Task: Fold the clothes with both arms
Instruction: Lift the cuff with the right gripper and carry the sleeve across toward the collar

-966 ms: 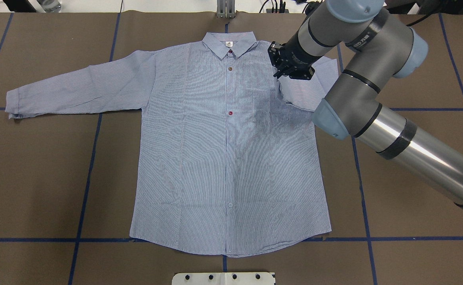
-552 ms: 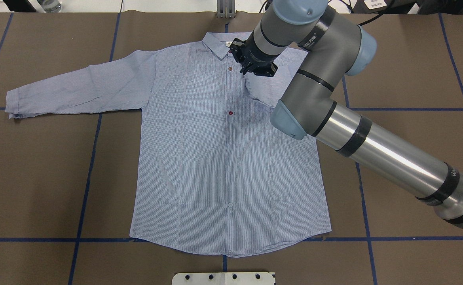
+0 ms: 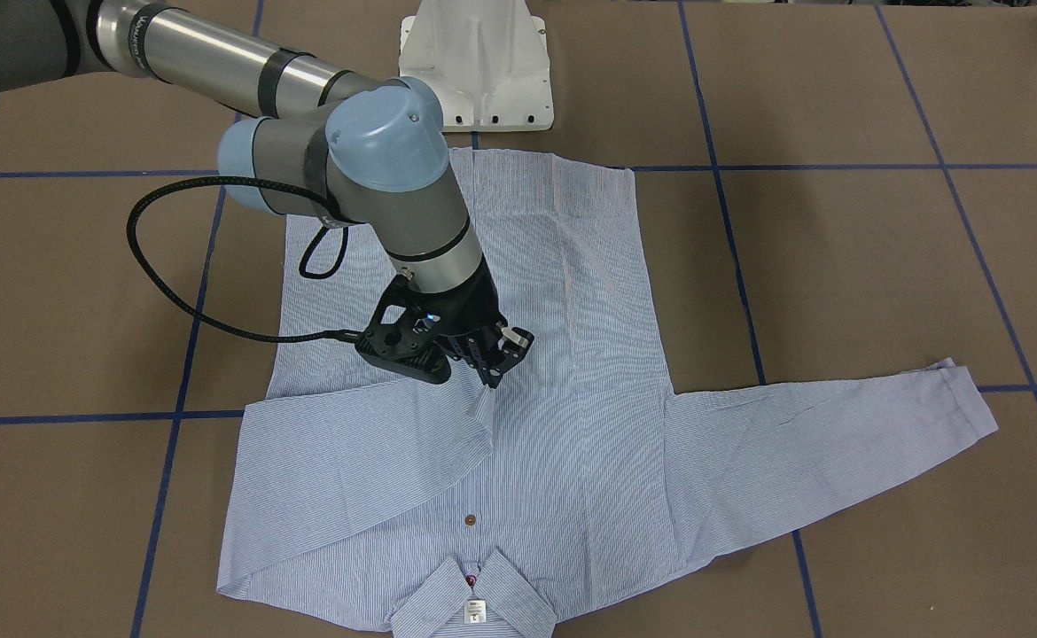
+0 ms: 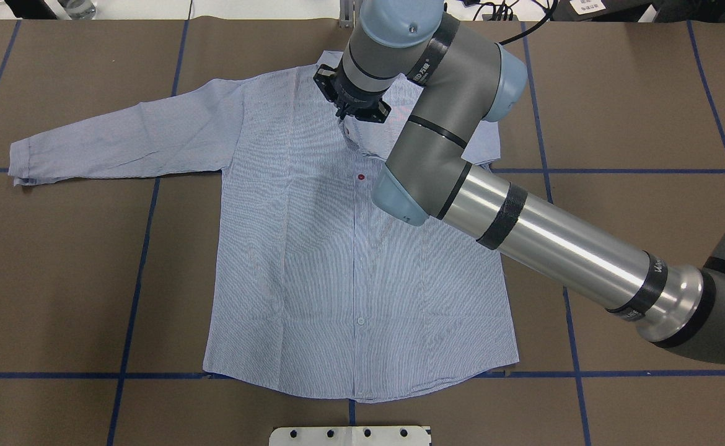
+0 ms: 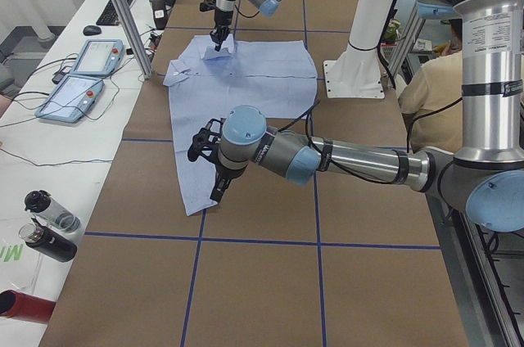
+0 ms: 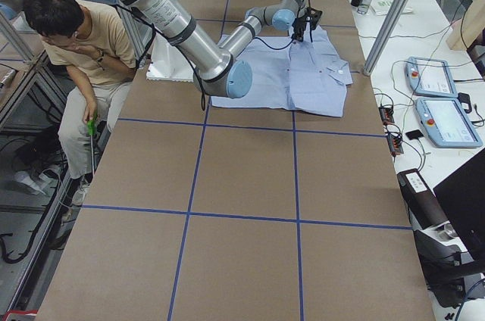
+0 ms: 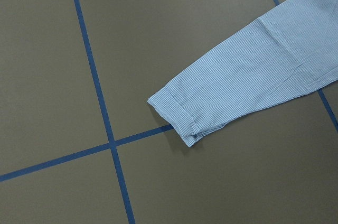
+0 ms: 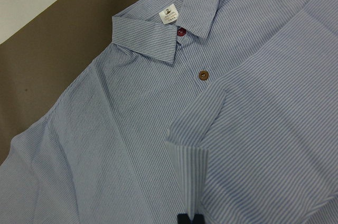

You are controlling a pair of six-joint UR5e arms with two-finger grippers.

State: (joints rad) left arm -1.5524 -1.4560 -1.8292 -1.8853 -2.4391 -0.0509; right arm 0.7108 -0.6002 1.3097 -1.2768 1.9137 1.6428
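The light blue striped shirt [image 4: 313,260] lies flat and face up, collar at the far edge. My right gripper [image 4: 342,116] hangs over the button placket just below the collar, shut on the cuff [image 8: 186,171] of the shirt's left sleeve. That sleeve lies folded across the chest [image 3: 368,461]. In the right wrist view the fingertips [image 8: 190,217] pinch the cuff near the brown button [image 8: 202,75]. The other sleeve [image 4: 121,139] is spread out sideways, its cuff [image 7: 177,113] flat on the table. My left gripper [image 5: 217,191] hovers above that cuff; it is open.
The white pedestal base [image 3: 474,62] stands at the robot side of the table. Blue tape lines [image 4: 133,279] cross the brown table cover. A person [image 6: 83,56] sits beside the table. Two tablets [image 5: 82,77] and bottles [image 5: 45,224] lie on the side bench.
My right gripper has carried the sleeve cuff leftward, from over the shirt's left shoulder to the placket below the collar. The sleeve now folds across the chest.
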